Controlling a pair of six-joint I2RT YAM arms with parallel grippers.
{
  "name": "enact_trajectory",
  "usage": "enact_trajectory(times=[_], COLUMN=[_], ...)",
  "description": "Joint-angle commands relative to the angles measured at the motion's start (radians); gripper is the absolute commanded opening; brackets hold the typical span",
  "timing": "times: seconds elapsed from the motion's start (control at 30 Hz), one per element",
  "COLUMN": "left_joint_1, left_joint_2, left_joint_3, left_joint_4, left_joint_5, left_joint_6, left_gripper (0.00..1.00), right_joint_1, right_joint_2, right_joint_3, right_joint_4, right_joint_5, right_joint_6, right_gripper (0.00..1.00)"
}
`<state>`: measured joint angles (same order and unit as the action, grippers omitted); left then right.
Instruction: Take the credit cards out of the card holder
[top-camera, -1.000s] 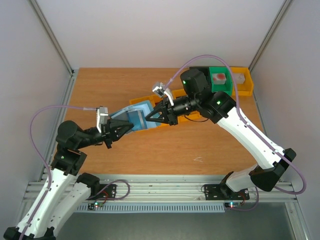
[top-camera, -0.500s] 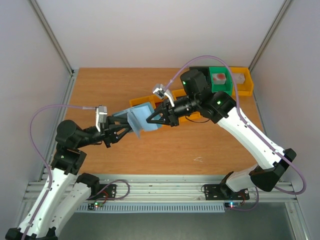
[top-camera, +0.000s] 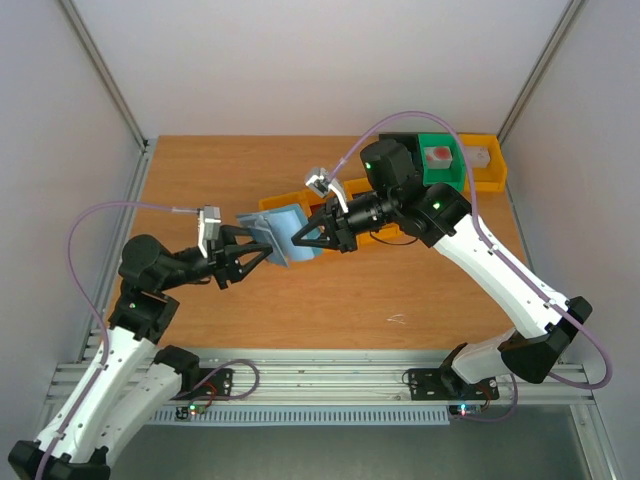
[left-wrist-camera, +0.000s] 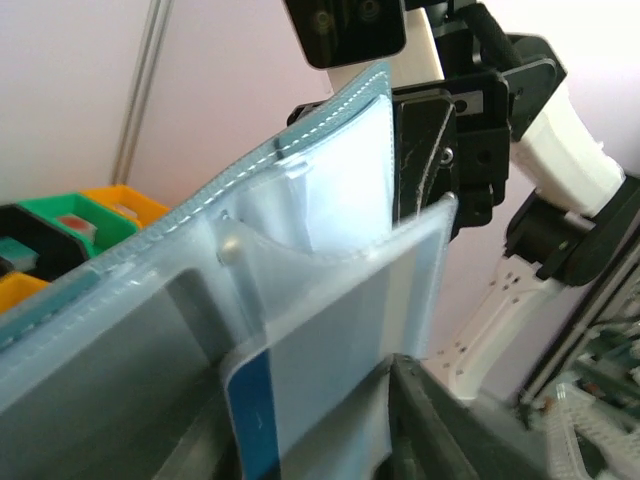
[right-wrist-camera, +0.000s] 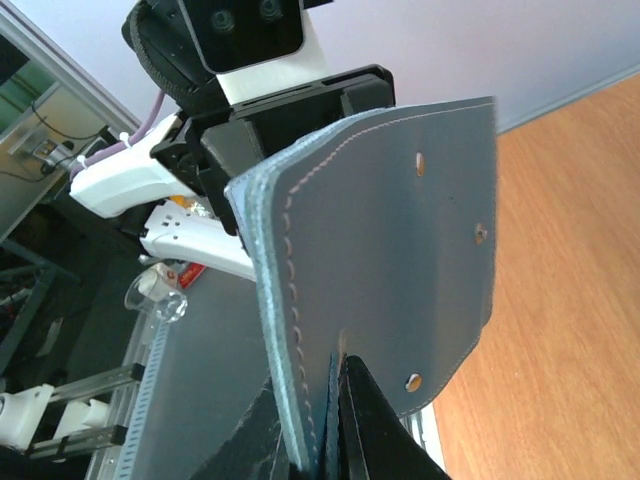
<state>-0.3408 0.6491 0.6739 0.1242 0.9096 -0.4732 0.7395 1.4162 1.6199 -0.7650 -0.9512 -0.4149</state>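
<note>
The desk carries no loose card that the overhead view shows, so by my reading nothing has been taken out yet.

The card holder is lifted off the desk, standing on edge between the two pincers. The right pincer is clamped tight on one edge of it. The right wrist view shows both fingers pinching the stitched blue outer cover from below, with the plain back of the wallet turned to that camera.

The left pincer sits on the opposite side, facing the wallet's inner face. Its fingers are spread partway and grip nothing. The lower corner of the clear sleeves hangs in the gap between them.

In the left wrist view, one blue card shows its edge at the bottom of a sleeve, just beside the left pincer's left-hand finger, and it is not out of the pocket. I cannot tell whether other cards sit in the remaining sleeves, because the plastic glares.

As I judge it, the whole job is left: close on that card's edge, draw it clear, then check the other pockets.
</note>
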Motion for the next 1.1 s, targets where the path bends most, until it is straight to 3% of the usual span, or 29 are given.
enact_trajectory(times=[0.0, 0.07, 0.1, 0.17, 0.3, 0.43, 0.6, 0.73, 0.8, 0.9, 1.0, 1.03, 1.07], left_joint_1=[-0.016, -0.017, -0.018, -0.017, -0.017, -0.026, -0.041, -0.046, -0.048, -0.047, -0.047, -0.047, -0.046], left_joint_2=[0.012, 0.007, 0.001, -0.011, -0.013, -0.002, 0.010, 0.020, 0.023, 0.022, 0.015, 0.008, 0.003], left_joint_3=[-0.007, -0.004, -0.004, -0.004, -0.008, -0.007, -0.004, 0.004, 0.006, 0.008, 0.022, 0.025, 0.028], left_joint_4=[0.079, 0.084, 0.078, 0.062, 0.031, 0.073, 0.070, 0.065, 0.063, 0.052, 0.009, -0.006, -0.019], left_joint_5=[-0.005, 0.001, -0.002, -0.014, -0.050, -0.006, 0.023, 0.024, 0.026, 0.023, -0.002, -0.004, -0.005], left_joint_6=[0.002, -0.002, -0.002, 0.001, 0.004, 0.014, 0.025, 0.034, 0.037, 0.039, 0.044, 0.047, 0.054], left_gripper=[0.28, 0.07, 0.01, 0.00, 0.00, 0.00, 0.00, 0.00, 0.00, 0.00, 0.00, 0.03, 0.13], right_joint_1=[0.005, 0.006, 0.006, 0.005, 0.013, 0.050, 0.051, 0.051, 0.051, 0.051, 0.039, 0.030, 0.019], right_joint_2=[0.004, 0.007, 0.007, 0.012, 0.031, 0.040, 0.038, 0.078, 0.089, 0.092, 0.069, 0.061, 0.055], right_joint_3=[0.009, 0.008, 0.006, 0.008, 0.021, 0.003, -0.023, 0.004, 0.004, 0.014, 0.008, 0.003, 0.000], right_joint_4=[0.040, 0.036, 0.033, 0.028, 0.020, 0.075, 0.199, 0.212, 0.225, 0.218, 0.211, 0.212, 0.211], right_joint_5=[-0.068, -0.058, -0.051, -0.044, -0.021, 0.110, 0.129, 0.076, 0.067, 0.061, 0.037, 0.024, 0.007], right_joint_6=[0.008, 0.000, -0.001, -0.004, 0.014, 0.032, 0.074, 0.099, 0.107, 0.101, 0.079, 0.081, 0.081], right_gripper=[0.01, 0.01, 0.01, 0.03, 0.24, 0.45, 0.51, 0.40, 0.29, 0.04, 0.01, 0.01, 0.01])
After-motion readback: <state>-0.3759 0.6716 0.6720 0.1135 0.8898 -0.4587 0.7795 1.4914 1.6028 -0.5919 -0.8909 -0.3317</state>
